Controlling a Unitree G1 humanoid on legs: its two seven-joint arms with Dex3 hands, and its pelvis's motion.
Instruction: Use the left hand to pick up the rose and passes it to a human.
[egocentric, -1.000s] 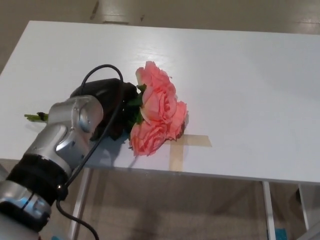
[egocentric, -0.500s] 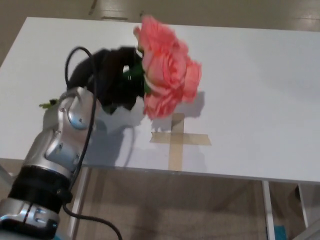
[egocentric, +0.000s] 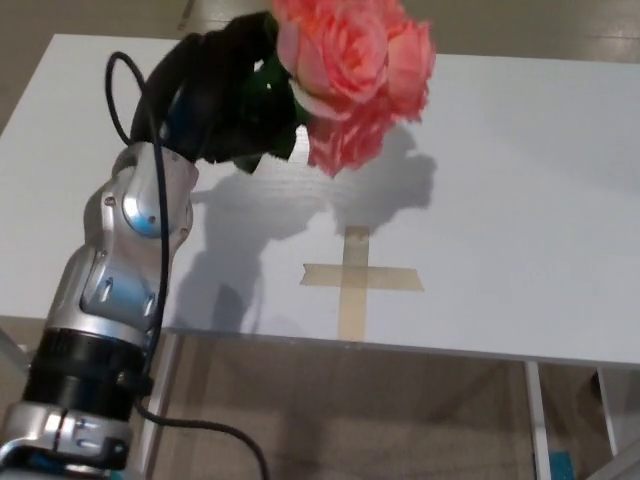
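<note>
- Black fingers (egocentric: 235, 120) of the left hand (egocentric: 220, 95) are clamped around the rose (egocentric: 355, 70) just below its bloom, among the dark green leaves.
- Held this way, the rose is lifted clear of the table (egocentric: 520, 180), near the top of the head view, with its uppermost petals cut off by the picture's edge.
- Large, layered pink petals make up the bloom, which sits to the right of the hand and points toward the right side of the picture.
- Its stem is hidden behind the hand, so how far it extends cannot be told.
- From the lower left corner, the left arm (egocentric: 125, 270) rises in silver-grey segments with a black band near the bottom, reaching up to the black hand.
- One black cable (egocentric: 150, 130) loops out from the hand, runs down along the arm and trails off at the bottom of the picture.
- On the white table, soft grey shadows of the bloom and the arm fall beneath and to the right of the hand.
- Two strips of beige tape form a tape cross (egocentric: 358, 278) stuck flat on the table near its front edge, below the rose and well apart from it.
- Under the table's front edge, white table legs (egocentric: 537, 415) and a tan floor (egocentric: 400, 420) show.
- No part of the right hand shows.
</note>
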